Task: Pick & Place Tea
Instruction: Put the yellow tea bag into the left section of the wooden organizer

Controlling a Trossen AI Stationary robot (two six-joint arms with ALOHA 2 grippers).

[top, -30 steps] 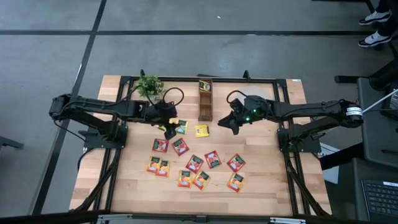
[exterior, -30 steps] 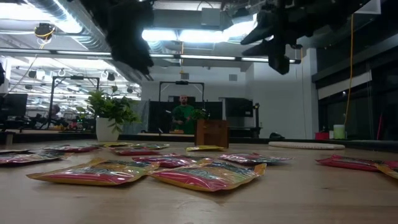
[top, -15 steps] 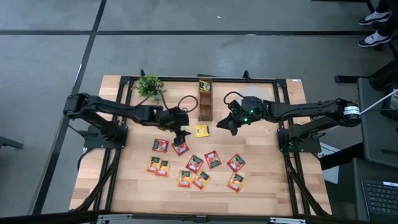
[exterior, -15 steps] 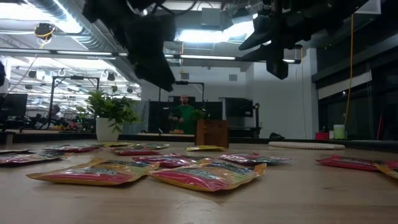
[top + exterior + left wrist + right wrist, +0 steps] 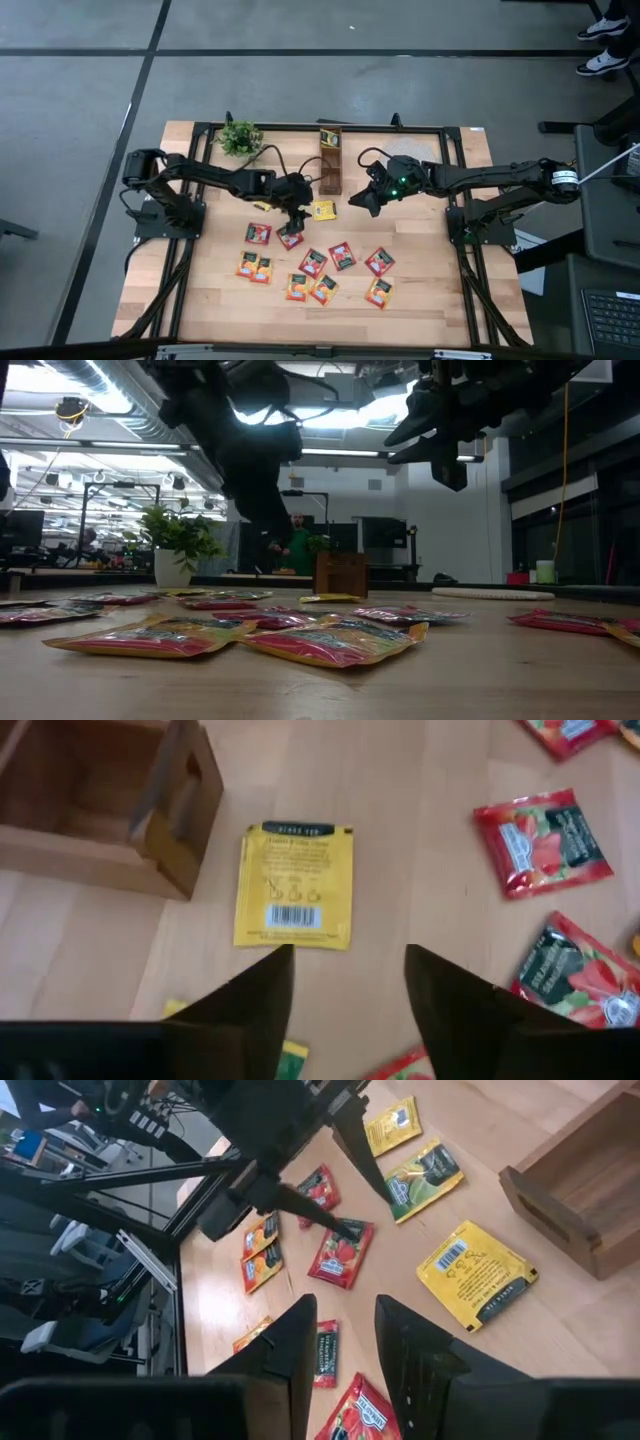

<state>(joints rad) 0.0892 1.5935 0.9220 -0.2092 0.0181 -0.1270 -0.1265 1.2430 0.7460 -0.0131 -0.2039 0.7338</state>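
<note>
The left gripper (image 5: 292,222) had moved toward the table's middle, open short of the yellow tea packet by the wooden box.

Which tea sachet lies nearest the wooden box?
The yellow sachet lying back-up, barcode showing, just beside the wooden box; the red and orange ones lie farther out.

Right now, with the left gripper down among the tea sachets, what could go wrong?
The left gripper comes down toward the yellow sachet with a green sachet close by; closing could nudge or catch the neighbour. The right gripper hovers near the yellow sachet, beside the wooden box, so the arms could crowd each other.
</note>
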